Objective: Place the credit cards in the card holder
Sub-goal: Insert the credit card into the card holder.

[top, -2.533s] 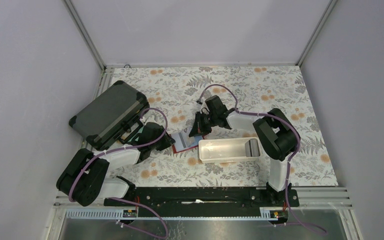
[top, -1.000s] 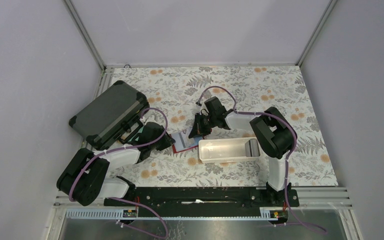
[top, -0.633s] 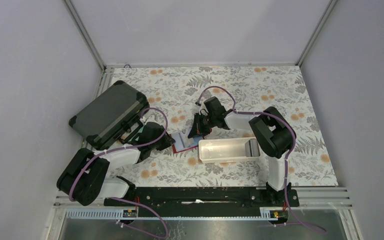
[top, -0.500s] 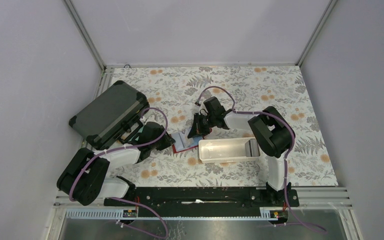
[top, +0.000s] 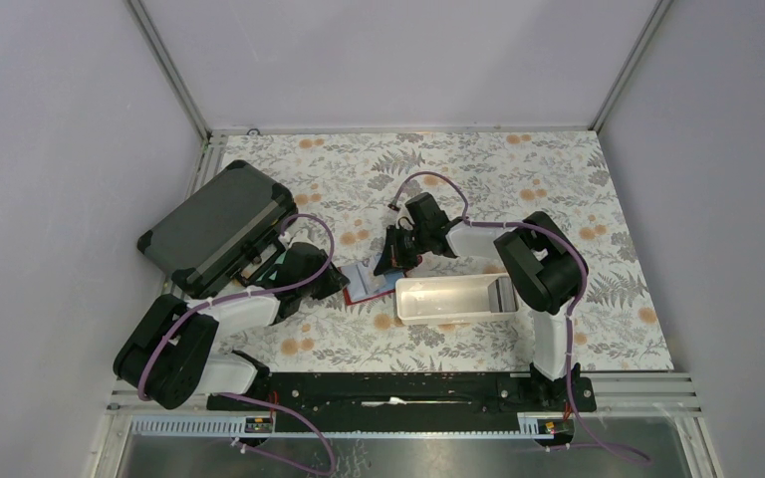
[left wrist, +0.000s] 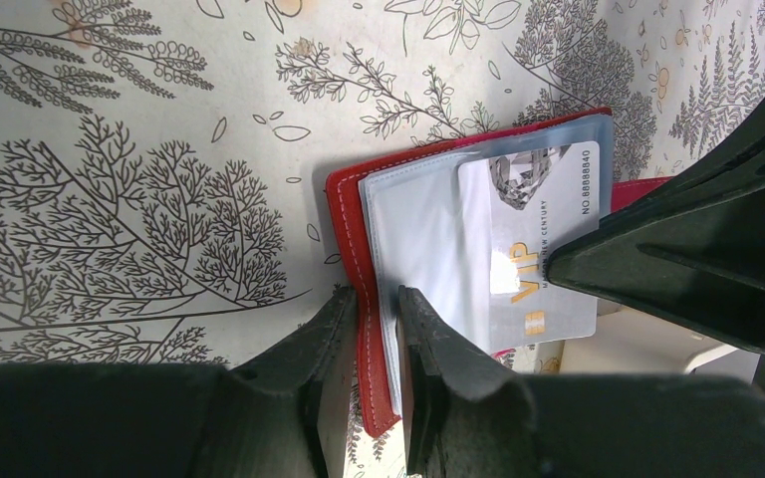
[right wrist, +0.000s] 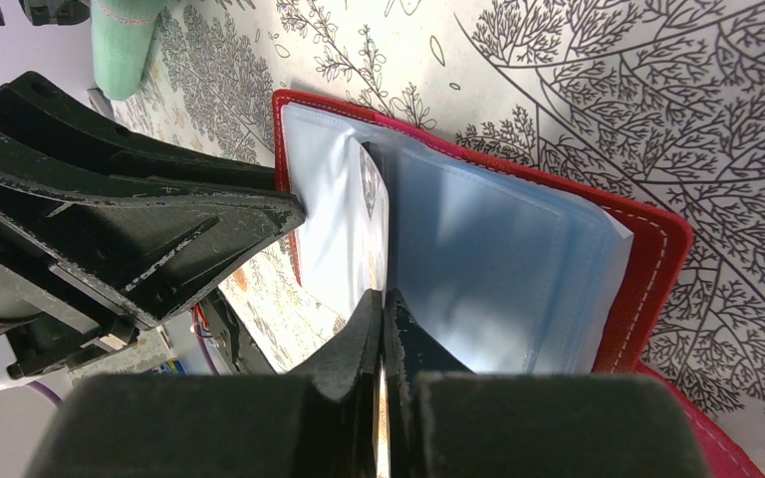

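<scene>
The red card holder (left wrist: 344, 214) lies open on the floral table, its clear sleeves up. My left gripper (left wrist: 377, 296) is shut on the holder's near edge, pinching the red cover and sleeves. A white credit card (left wrist: 528, 229) marked VIP lies partly inside a sleeve. My right gripper (right wrist: 382, 297) is shut on that card (right wrist: 372, 194), which I see edge-on between its fingers. In the top view the holder (top: 364, 284) sits between the left gripper (top: 339, 284) and the right gripper (top: 390, 264).
A long white tray (top: 453, 299) stands just right of the holder, close under the right arm. A big dark grey hard case (top: 217, 227) lies at the left, behind the left arm. Pale grey walls enclose the table.
The right arm's elbow has crept slightly left. Both grippers and the card holder have stayed in place with the same grips.
</scene>
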Motion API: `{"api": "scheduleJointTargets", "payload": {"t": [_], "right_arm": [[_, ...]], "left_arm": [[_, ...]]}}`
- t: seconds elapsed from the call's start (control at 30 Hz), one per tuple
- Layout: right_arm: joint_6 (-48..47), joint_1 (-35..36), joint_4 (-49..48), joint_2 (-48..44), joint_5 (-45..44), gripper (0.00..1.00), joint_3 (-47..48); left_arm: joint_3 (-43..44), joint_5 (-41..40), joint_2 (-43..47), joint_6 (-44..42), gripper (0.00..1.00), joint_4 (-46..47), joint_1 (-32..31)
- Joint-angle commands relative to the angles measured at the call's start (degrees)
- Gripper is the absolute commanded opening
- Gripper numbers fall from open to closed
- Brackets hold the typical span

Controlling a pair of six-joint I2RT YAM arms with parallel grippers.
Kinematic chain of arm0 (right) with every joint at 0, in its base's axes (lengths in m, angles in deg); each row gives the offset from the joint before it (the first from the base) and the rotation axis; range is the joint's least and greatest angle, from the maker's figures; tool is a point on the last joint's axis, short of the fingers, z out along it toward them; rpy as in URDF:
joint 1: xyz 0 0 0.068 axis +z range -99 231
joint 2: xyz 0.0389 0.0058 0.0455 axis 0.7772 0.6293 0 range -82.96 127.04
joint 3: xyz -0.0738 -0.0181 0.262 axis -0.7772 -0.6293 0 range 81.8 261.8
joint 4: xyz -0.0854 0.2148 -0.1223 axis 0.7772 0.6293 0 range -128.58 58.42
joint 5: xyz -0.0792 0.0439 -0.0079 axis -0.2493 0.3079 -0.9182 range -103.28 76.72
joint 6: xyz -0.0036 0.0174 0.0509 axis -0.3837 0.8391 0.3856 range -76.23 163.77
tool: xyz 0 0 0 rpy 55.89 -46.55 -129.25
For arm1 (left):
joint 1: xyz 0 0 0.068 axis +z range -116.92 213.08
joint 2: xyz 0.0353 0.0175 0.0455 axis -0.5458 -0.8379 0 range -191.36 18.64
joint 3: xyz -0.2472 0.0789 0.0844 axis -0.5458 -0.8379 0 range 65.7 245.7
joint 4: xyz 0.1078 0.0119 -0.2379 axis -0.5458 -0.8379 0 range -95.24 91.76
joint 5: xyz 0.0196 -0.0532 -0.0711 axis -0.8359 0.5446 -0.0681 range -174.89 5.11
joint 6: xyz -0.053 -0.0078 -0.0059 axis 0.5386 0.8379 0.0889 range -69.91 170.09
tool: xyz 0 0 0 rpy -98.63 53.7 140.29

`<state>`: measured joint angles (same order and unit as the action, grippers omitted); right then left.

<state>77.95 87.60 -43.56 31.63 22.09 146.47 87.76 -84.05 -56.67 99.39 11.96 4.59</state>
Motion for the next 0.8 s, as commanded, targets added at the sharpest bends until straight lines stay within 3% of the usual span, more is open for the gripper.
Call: {"api": "scheduleJointTargets", "payload": {"t": [0.0, 0.53, 0.77], "right_arm": [[-2.6, 0.7, 4.3, 1.3, -3.9, 0.0, 0.2], [-2.6, 2.2, 4.6, 2.7, -3.9, 0.01, 0.3], [-3.4, 2.4, 9.7, 2.8, -6.8, 0.23, 2.4]], "left_arm": [[-1.7, -1.8, -1.7, -2.4, 0.22, -8.6, 0.0], [-1.7, -1.1, -1.3, -2.3, 0.24, -8.6, 0.0], [-1.5, 1.0, 0.3, -2.2, 0.36, -8.0, 0.0]]}}
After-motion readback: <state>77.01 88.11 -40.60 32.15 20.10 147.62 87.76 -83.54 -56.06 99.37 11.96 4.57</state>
